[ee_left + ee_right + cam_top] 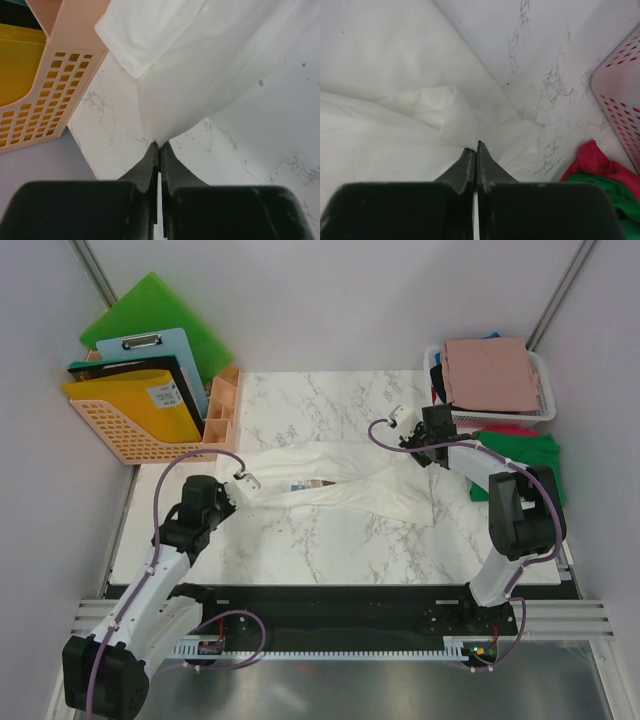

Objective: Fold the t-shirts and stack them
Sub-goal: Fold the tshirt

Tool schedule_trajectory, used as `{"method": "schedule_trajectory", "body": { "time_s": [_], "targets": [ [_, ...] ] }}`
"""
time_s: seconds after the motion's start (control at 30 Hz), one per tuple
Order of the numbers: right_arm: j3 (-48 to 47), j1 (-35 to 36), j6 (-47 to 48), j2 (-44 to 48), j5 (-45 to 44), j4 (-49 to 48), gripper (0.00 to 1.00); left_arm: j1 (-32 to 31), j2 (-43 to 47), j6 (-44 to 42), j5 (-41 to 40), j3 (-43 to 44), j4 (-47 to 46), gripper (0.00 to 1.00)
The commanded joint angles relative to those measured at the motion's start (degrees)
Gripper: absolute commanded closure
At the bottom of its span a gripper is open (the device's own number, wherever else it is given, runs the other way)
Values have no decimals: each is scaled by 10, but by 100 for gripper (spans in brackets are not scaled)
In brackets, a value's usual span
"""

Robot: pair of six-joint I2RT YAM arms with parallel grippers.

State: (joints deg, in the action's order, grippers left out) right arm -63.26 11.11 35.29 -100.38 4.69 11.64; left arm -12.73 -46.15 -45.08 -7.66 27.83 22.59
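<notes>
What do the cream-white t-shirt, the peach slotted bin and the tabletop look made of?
Cream-white t-shirt: soft knit cloth, matte. It creases and drapes, so probably cotton.
Peach slotted bin: rigid moulded plastic with a slight sheen and evenly punched slots.
Tabletop: smooth white surface with a grey-veined marble pattern. Cannot tell whether it is real stone or printed laminate.

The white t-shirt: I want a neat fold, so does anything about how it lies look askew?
Yes. The cream-white t-shirt lies as a bunched, creased band strung between the left gripper and the right gripper, both pinched shut on its ends, rather than spread flat on the marble.
</notes>
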Motion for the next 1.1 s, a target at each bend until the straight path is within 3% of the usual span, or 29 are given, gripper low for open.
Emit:
{"method": "schedule_trajectory", "body": {
  "time_s": [0.0,0.3,1.07],
  "targets": [
    [-13,-7,0,5,0,-7,100,-1,-17,47,-6,49,-19,98],
    [-14,-17,2,5,-2,-7,100,0,-137,109,-99,114,-52,98],
    [-40,-32,15,44,-21,23,100,6,-325,109,-133,163,-145,98]
  ]
}}
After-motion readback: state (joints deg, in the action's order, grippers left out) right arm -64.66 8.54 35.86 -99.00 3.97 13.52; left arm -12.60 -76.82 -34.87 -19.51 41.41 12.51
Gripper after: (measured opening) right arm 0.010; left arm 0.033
